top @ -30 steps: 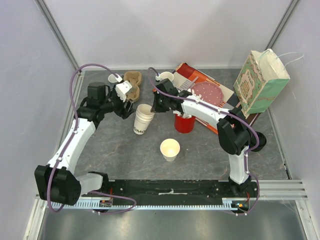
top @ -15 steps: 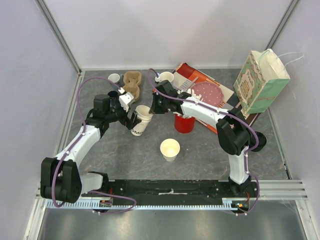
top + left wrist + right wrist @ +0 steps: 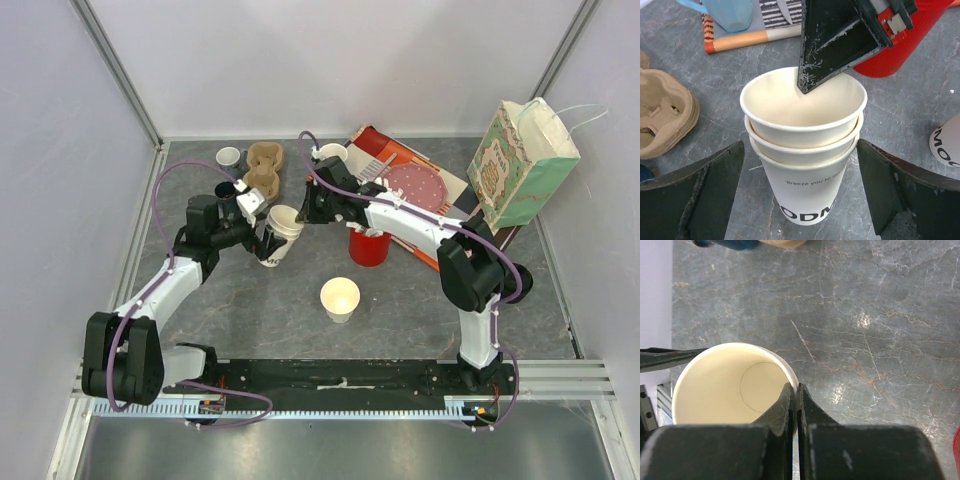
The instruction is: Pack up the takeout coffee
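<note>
A stack of three cream-white paper cups (image 3: 277, 238) with dark lettering stands on the grey table, open-topped, with no lids in view. It also shows in the left wrist view (image 3: 805, 165). My left gripper (image 3: 266, 243) is open, with one jaw on each side of the stack's lowest cup and clear of it (image 3: 800, 150). My right gripper (image 3: 304, 214) is shut on the rim of the top cup (image 3: 730, 385), one finger inside and one outside (image 3: 794, 388). A single lidless paper cup (image 3: 340, 297) stands nearer the front.
A red cup (image 3: 368, 246) stands right of the stack. A cardboard cup carrier (image 3: 263, 168) and small mugs (image 3: 229, 157) are at the back left. A red tray with a pink plate (image 3: 415, 185) and a patterned paper bag (image 3: 520, 160) are at the back right.
My left arm moved down beside the stack and its open jaws now flank it. The stack shifted slightly left and leans. My right gripper stayed on the rim.
</note>
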Robot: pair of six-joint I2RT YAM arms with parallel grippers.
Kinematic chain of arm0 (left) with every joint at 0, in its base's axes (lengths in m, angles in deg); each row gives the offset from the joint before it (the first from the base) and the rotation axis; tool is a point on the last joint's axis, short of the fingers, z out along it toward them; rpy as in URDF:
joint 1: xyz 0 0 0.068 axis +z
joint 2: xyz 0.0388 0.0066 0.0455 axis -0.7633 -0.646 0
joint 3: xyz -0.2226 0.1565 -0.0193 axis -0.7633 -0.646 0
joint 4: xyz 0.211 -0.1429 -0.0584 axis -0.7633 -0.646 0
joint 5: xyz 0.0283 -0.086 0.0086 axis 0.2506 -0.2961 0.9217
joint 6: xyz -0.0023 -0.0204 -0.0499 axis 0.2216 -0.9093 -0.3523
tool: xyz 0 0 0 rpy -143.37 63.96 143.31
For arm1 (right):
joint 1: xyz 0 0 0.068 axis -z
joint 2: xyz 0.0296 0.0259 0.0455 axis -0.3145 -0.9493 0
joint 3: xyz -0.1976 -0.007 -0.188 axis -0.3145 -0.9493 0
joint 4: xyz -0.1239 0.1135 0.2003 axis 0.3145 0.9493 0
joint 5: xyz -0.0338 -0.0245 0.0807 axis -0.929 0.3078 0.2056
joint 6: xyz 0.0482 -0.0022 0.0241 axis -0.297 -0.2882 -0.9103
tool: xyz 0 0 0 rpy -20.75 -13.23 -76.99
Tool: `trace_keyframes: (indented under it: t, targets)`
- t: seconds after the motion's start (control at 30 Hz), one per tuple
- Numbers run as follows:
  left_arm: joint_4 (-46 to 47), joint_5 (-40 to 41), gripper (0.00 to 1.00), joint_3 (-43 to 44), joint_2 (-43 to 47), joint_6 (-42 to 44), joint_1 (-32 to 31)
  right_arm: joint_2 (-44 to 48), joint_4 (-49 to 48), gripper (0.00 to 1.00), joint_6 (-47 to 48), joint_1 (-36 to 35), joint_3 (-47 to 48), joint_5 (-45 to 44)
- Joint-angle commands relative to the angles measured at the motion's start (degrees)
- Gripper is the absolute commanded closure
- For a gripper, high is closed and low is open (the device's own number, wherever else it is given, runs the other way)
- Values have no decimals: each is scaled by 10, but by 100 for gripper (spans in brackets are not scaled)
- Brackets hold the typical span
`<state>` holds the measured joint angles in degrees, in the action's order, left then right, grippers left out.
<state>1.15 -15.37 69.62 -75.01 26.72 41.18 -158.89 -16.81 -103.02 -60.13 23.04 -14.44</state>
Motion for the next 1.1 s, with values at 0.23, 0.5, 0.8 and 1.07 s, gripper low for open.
trace_keyframes:
  t: [0.23,0.5,0.8,1.07]
  targets:
    - [42,-86,0,32,-14,20,9,64,-52,100,-22,7,13,42]
    - [19,-89,0,50,-39,54,4,69,-69,100,-27,7,10,63]
    - [-16,-93,31,58,-42,71,4,80,-76,100,-31,7,12,53]
    - [-69,-82,42,58,-42,115,4,93,-76,100,-32,11,13,28]
